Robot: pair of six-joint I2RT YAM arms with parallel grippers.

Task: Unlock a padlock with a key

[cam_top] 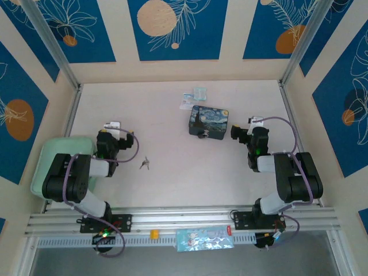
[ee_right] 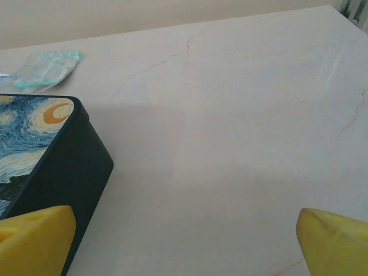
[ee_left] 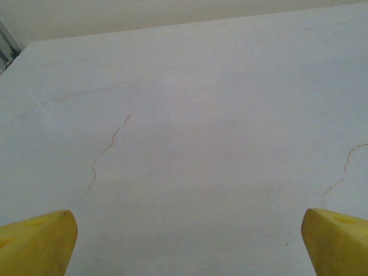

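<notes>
In the top view the small silvery key (cam_top: 144, 164) lies flat on the table, to the right of my left arm. The padlock (cam_top: 202, 134) is a tiny dark shape at the near edge of the starry-night tin (cam_top: 209, 121). My left gripper (cam_top: 112, 126) points away from the bases, left of the key and apart from it. Its yellow fingertips (ee_left: 46, 238) stand wide apart over bare table, so my left gripper (ee_left: 187, 241) is open and holds nothing. My right gripper (cam_top: 255, 122) sits right of the tin; in its wrist view my right gripper (ee_right: 184, 241) is open and the tin (ee_right: 52, 155) lies beside its left fingertip.
A clear plastic bag (cam_top: 195, 96) lies behind the tin, also seen in the right wrist view as the bag (ee_right: 46, 69). A pale green tray (cam_top: 52, 167) sits by the left arm. A printed packet (cam_top: 204, 238) rests on the front rail. Walls enclose the table.
</notes>
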